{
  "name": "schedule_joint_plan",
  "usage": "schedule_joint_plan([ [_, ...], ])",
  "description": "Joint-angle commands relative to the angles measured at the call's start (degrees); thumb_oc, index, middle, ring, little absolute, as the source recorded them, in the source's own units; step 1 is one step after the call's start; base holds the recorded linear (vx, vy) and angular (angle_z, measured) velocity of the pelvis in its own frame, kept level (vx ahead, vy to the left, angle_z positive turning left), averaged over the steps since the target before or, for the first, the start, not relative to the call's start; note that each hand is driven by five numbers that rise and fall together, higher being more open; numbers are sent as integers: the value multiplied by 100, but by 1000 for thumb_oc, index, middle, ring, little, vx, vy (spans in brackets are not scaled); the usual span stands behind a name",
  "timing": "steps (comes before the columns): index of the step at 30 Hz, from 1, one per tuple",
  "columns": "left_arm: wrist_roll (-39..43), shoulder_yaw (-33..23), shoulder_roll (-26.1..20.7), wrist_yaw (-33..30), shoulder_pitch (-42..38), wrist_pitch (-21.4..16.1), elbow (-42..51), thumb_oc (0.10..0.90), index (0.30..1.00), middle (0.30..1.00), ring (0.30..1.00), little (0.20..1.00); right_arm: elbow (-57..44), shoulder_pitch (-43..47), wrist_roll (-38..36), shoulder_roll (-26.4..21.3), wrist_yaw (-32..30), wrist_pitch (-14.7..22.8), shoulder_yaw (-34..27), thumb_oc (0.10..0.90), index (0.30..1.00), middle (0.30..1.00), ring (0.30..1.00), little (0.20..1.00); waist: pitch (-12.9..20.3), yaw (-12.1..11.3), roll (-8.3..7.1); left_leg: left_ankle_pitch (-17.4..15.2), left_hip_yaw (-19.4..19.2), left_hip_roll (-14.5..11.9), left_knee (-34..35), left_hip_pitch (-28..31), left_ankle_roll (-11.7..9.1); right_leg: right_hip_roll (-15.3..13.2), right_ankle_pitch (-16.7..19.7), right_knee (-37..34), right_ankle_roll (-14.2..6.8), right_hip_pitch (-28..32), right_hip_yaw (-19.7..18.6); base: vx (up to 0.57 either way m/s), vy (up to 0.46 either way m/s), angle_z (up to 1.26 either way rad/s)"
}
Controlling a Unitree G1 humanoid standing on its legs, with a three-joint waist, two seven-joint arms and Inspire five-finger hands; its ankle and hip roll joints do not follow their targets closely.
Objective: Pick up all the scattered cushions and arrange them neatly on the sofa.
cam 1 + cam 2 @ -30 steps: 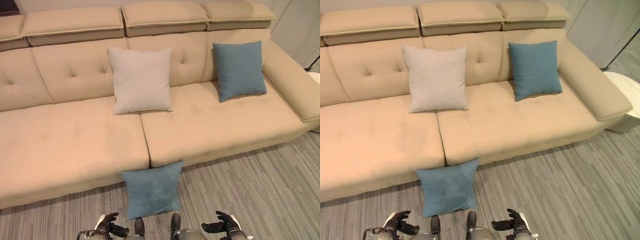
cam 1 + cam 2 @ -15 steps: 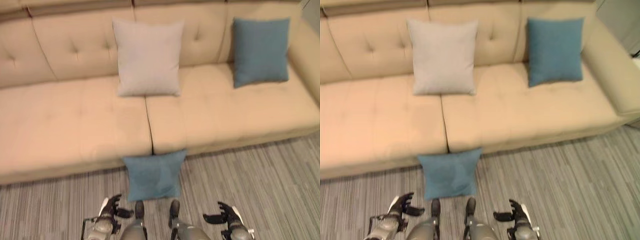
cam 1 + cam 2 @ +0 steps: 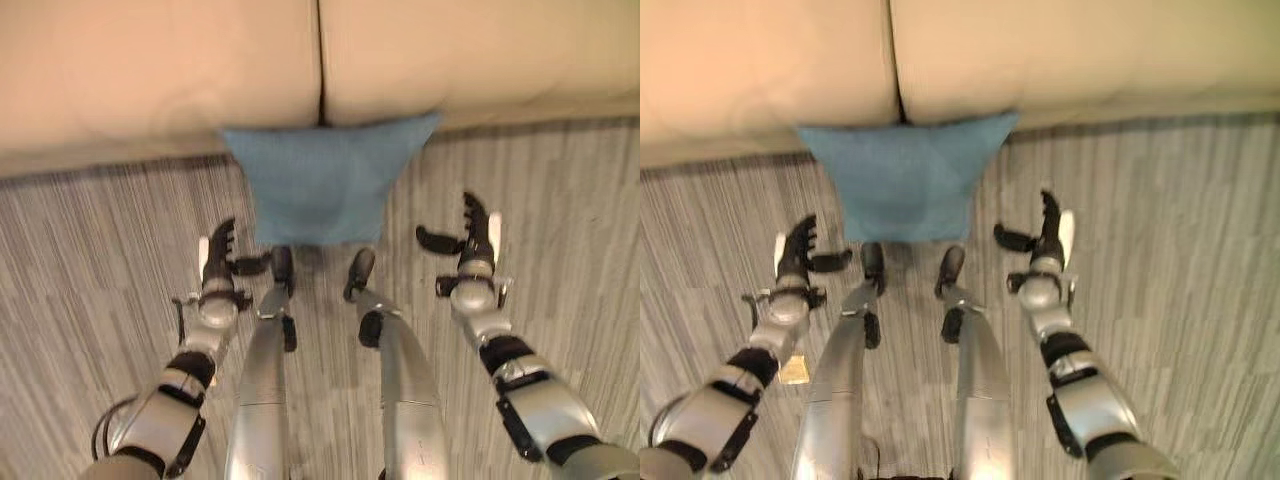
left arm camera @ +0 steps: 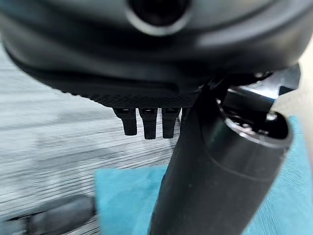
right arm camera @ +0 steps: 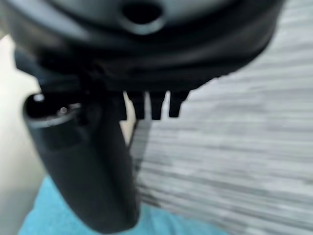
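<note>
Since half a second ago both arms have reached forward and the camera has tipped down, so the grey and upper blue cushions have left the frame. One blue cushion [image 3: 325, 185] stands on the striped grey floor [image 3: 90, 250] in the upper centre of the frame, its top edge leaning against the front of the beige sofa [image 3: 160, 70], right below the seam between two seat pads. The left robot hand [image 3: 218, 262] hovers at centre left, just beside the cushion's lower left corner and not touching it; its fingers are straight and apart, with the thumb pointing toward the cushion. The right robot hand [image 3: 472, 238] hovers at centre right, near the cushion's lower right side but a little farther from it, also with fingers spread apart, thumb turned inward, holding nothing. In each wrist view the blue fabric shows past the thumb, with floor beyond the fingertips.
</note>
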State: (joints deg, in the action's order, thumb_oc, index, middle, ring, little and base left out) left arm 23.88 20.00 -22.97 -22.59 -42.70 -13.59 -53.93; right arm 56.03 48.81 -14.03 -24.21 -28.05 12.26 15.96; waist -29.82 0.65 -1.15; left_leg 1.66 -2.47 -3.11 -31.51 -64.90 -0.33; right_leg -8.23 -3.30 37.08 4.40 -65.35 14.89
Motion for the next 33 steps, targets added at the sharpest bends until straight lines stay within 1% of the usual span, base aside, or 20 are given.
schedule_joint_plan([
  [1,158,-185,-174,-211,402,-398,92,800,900,900,900,900,-64,-674,-216,-300,-380,345,106,800,900,900,900,900,814,1,157,-588,-84,55,-83,-217,79,1,-1207,359,-470,167,-166,42,-14,-1],
  [2,210,-103,-327,-230,41,-406,73,800,900,900,900,900,33,-306,-277,-390,-420,337,199,800,900,900,900,900,817,0,172,-661,-79,100,-249,-564,126,-25,-1257,553,-490,-212,-218,0,0,0],
  [4,252,-124,-356,-209,-27,-405,95,800,900,900,900,900,55,-220,-302,-424,-432,343,202,800,900,900,900,900,860,6,179,-686,-77,122,-324,-730,139,-32,-1278,598,-482,-372,-254,54,-5,3],
  [5,401,-61,-478,-204,-295,-471,146,800,900,900,900,900,97,14,-377,-484,-487,356,228,800,900,900,900,900,848,22,187,-728,-53,168,-425,-963,149,-41,-1352,726,-479,-638,-305,61,-13,5],
  [6,407,-60,-482,-200,-310,-472,138,800,900,900,900,900,105,30,-380,-486,-485,357,228,800,900,900,900,900,855,23,185,-734,-54,168,-440,-989,149,-44,-1359,742,-477,-665,-308,59,-16,5],
  [8,596,0,-627,-143,-592,-547,271,800,900,900,900,900,72,266,-522,-574,-530,402,247,800,900,900,900,900,835,54,202,-775,-86,198,-610,-1317,162,-71,-1429,970,-458,-1037,-356,76,18,7],
  [9,598,2,-630,-142,-600,-546,268,800,900,900,900,900,76,275,-524,-574,-529,403,246,800,900,900,900,900,855,54,195,-782,-92,200,-628,-1354,163,-75,-1438,994,-457,-1079,-365,79,14,4],
  [14,866,145,-825,93,-977,-569,348,800,900,900,900,900,17,571,-670,-770,-444,447,371,800,900,900,900,900,902,82,178,-876,-114,232,-877,-1805,186,-79,-1485,1240,-474,-1561,-460,70,4,-2],
  [15,974,218,-888,182,-1153,-571,312,800,900,900,900,900,20,691,-767,-858,-368,476,401,800,900,900,900,900,902,104,173,-912,-144,242,-1014,-1990,197,-92,-1480,1304,-494,-1718,-483,63,20,0],
  [17,983,221,-890,192,-1165,-574,301,800,900,900,900,900,28,700,-773,-862,-361,479,401,800,900,900,900,900,919,100,170,-919,-148,239,-1031,-2023,198,-92,-1484,1320,-494,-1753,-489,24,7,1],
  [19,1205,351,-982,397,-1447,-600,383,800,900,900,900,900,32,881,-967,-1014,-182,538,514,800,900,900,900,900,913,113,165,-947,-153,243,-1170,-2231,201,-86,-1471,1412,-515,-1960,-544,52,-4,-4],
  [20,1208,352,-982,401,-1453,-601,378,800,900,900,900,900,37,886,-970,-1015,-178,540,515,800,900,900,900,900,920,112,164,-950,-155,241,-1177,-2245,202,-86,-1473,1419,-515,-1975,-546,68,-9,-5],
  [21,1334,517,-1067,593,-1614,-618,528,800,900,900,900,900,-11,1026,-1071,-1156,-6,548,656,800,900,900,900,900,912,131,159,-968,-177,237,-1255,-2362,205,-95,-1467,1460,-528,-2080,-564,46,16,-5],
  [23,1394,620,-1099,740,-1676,-634,719,800,900,900,900,900,-30,1109,-1116,-1271,107,564,737,800,900,900,900,900,920,130,175,-968,-202,230,-1295,-2454,202,-104,-1454,1477,-543,-2168,-592,56,24,-3],
  [24,1436,826,-1130,920,-1770,-649,975,800,900,900,900,900,-35,1221,-1163,-1452,255,564,894,800,900,900,900,900,912,125,195,-976,-221,243,-1322,-2499,200,-114,-1440,1500,-556,-2217,-623,40,14,-2],
  [25,1436,825,-1129,920,-1773,-646,979,800,900,900,900,900,-29,1228,-1170,-1458,262,565,895,800,900,900,900,900,908,123,195,-976,-223,244,-1323,-2499,201,-116,-1441,1503,-557,-2218,-625,0,0,0],
  [27,1408,952,-1155,1008,-1803,-650,1182,800,900,900,900,900,-35,1256,-1149,-1570,371,548,984,800,900,900,900,900,910,116,213,-967,-234,267,-1293,-2500,209,-128,-1427,1490,-561,-2225,-633,0,0,0],
  [28,1403,1116,-1167,1086,-1890,-647,1290,800,900,900,900,900,2,1415,-1102,-1688,465,515,1190,800,900,900,900,900,912,88,213,-951,-242,285,-1245,-2502,217,-123,-1396,1465,-583,-2240,-648,0,0,0],
  [31,1403,1296,-1135,1160,-1932,-664,1588,800,900,900,900,900,47,1661,-940,-1812,589,437,1565,800,900,900,900,900,930,11,228,-911,-253,298,-1170,-2503,233,-126,-1355,1404,-621,-2261,-655,0,0,0],
  [33,1389,1328,-1120,1176,-1927,-651,1616,800,900,900,900,900,43,1704,-883,-1799,601,409,1645,800,900,900,900,900,940,-8,231,-897,-257,296,-1155,-2503,232,-126,-1348,1393,-630,-2260,-651,0,0,0],
])
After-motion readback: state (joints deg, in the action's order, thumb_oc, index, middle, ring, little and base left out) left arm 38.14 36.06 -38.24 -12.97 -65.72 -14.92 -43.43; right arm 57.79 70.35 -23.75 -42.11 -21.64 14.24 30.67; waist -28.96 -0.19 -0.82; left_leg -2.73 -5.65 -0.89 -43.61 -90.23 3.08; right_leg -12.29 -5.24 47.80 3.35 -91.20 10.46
